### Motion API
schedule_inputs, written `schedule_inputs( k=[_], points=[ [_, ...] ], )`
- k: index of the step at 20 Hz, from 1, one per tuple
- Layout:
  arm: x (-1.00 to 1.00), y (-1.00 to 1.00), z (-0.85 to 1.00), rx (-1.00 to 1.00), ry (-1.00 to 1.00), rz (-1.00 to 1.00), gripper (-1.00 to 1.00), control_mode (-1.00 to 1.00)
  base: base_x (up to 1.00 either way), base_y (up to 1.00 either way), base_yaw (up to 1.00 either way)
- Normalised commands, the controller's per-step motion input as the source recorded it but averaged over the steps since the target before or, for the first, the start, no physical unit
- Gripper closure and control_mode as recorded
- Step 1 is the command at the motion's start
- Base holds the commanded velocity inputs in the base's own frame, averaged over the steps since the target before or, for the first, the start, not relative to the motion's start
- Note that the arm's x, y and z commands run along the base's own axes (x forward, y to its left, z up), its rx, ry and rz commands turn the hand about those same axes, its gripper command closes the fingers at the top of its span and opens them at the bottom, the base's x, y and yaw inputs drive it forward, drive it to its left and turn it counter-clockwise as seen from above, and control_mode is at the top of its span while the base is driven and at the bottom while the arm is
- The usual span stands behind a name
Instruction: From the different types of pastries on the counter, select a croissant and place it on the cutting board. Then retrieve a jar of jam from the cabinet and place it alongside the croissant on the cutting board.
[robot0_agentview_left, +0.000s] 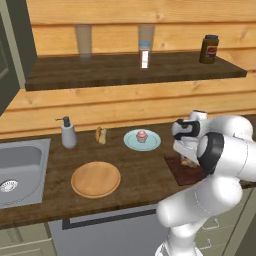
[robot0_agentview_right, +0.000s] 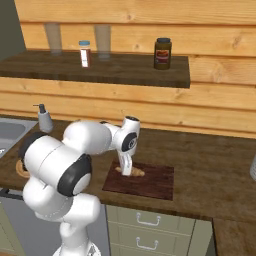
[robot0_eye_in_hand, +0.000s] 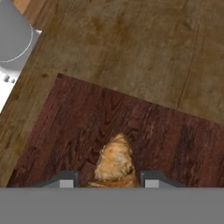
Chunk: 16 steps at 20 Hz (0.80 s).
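Wooden table (robot0_agentview_right: 210, 160) carrying dark cutting board (robot0_agentview_right: 150, 182); your croissant (robot0_eye_in_hand: 114, 162) lying on it, long axis running along pincer's line of sight, tapered end pointing away. Your pincer (robot0_eye_in_hand: 108, 179) standing spread, fingertips (robot0_eye_in_hand: 65, 179) flanking croissant; contact unclear. Jam jar (robot0_agentview_right: 162, 53) sitting on shelf (robot0_agentview_right: 100, 72).

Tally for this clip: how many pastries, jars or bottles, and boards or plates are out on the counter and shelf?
Pastries: 3 (croissant, cupcake, small pastry)
Jars and bottles: 3 (jam jar, shaker, soap bottle)
Boards and plates: 3 (cutting board, round board, plate)
Total: 9
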Motion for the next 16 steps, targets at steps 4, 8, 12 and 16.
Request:
schedule_inputs(
  k=[4, 8, 12, 16],
  points=[
    [0.17, 0.00, -0.23, 0.00, 0.01, 0.00, 1.00, -1.00, 0.00, 0.00, 0.00],
    [0.12, 0.00, -0.27, 0.00, 0.01, 0.00, 1.00, -1.00, 0.00, 0.00, 0.00],
    [0.16, 0.00, -0.14, 0.00, 0.00, 0.00, -1.00, -1.00, 0.00, 0.00, 0.00],
    [0.09, 0.00, -0.01, 0.00, 0.00, 0.00, -1.00, -1.00, 0.00, 0.00, 0.00]
  ],
)
